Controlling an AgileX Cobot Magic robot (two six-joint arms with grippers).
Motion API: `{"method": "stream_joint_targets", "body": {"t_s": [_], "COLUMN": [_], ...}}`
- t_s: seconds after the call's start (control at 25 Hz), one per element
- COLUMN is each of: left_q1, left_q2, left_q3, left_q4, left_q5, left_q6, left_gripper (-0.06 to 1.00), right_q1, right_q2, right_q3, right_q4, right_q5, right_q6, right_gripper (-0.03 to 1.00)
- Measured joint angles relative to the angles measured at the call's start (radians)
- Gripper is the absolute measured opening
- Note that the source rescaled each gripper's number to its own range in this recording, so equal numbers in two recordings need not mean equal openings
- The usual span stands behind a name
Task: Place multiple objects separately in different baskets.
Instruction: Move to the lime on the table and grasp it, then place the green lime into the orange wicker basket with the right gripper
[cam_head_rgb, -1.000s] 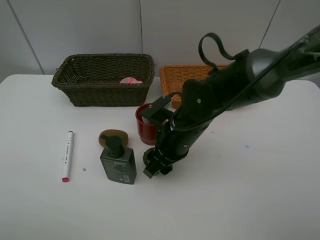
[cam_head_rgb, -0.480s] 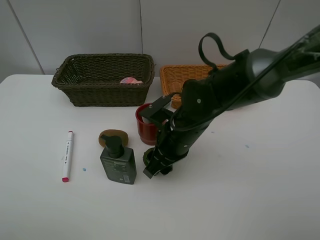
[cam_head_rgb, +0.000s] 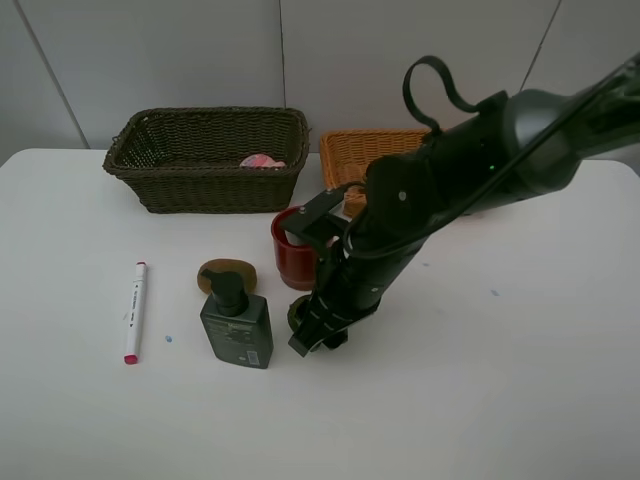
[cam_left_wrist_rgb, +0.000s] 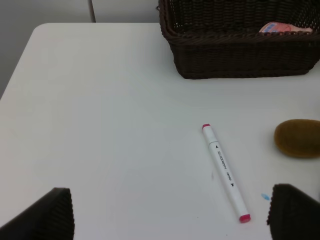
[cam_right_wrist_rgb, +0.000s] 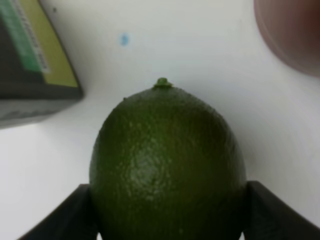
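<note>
My right gripper (cam_head_rgb: 311, 336) is down on the table, shut on the green avocado (cam_head_rgb: 297, 314), which fills the right wrist view (cam_right_wrist_rgb: 167, 160) with a finger (cam_right_wrist_rgb: 75, 212) on each side. The dark green pump bottle (cam_head_rgb: 237, 325) lies just to its left, and the red cup (cam_head_rgb: 293, 252) stands just behind it. The brown kiwi (cam_head_rgb: 227, 272) and the white marker (cam_head_rgb: 133, 310) lie further left. The pink bottle (cam_head_rgb: 262, 160) is in the dark basket (cam_head_rgb: 215, 188). The orange-tan basket (cam_head_rgb: 362, 152) stands behind my right arm. My left gripper (cam_left_wrist_rgb: 170, 215) is open and empty above the marker (cam_left_wrist_rgb: 225, 172).
The right arm covers most of the orange-tan basket's front. The dark basket (cam_left_wrist_rgb: 240, 65) and the kiwi (cam_left_wrist_rgb: 298, 137) also show in the left wrist view. The bottle's label (cam_right_wrist_rgb: 30, 55) and the cup's edge (cam_right_wrist_rgb: 295, 30) lie close to the avocado.
The right arm's upper part has shifted very slightly. The gripper stays at the avocado and no object has moved.
</note>
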Motion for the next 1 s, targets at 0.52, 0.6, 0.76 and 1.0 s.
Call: {"method": "stream_joint_targets", "body": {"t_s": [0.52,0.6,0.76,1.0], "left_q1": [0.000,0.000,0.000,0.000], "left_q2": [0.000,0.000,0.000,0.000], "left_q3": [0.000,0.000,0.000,0.000], "left_q4": [0.000,0.000,0.000,0.000], "left_q5": [0.000,0.000,0.000,0.000], "left_q6": [0.000,0.000,0.000,0.000], "left_gripper": [1.00,1.00,1.00,1.00], "right_q1": [0.000,0.000,-0.023,-0.106], "right_q2": [-0.261,-0.291,-0.320,-0.321], "right_q3": [0.000,-0.004,-0.054,-0.160], "right_q4": [-0.095,-0.126,-0.186,-0.295], "right_q5": [0.125,0.136,0.165,0.168], "right_q6": [0.114,0.145,0.235,0.389], "right_gripper": [0.60,0.60,0.60,0.60]}}
